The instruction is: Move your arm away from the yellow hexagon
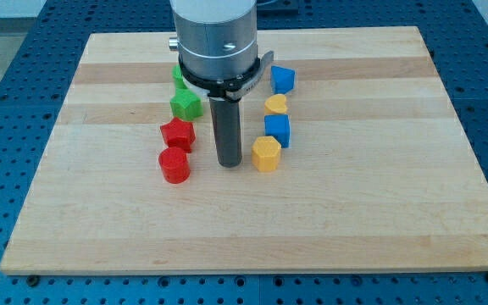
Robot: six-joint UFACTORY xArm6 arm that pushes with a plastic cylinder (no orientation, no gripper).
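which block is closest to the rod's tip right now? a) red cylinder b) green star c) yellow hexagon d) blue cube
c: my tip stands just to the view's left of the yellow hexagon block, with only a narrow gap; the red cylinder block lies farther off on the other side.

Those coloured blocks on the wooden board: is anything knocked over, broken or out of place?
Nothing stands out. The blocks sit flat in two loose columns either side of my tip: green and red ones at the view's left, blue and yellow at the right. The yellow hexagon lies just right of my tip, apparently untouched.
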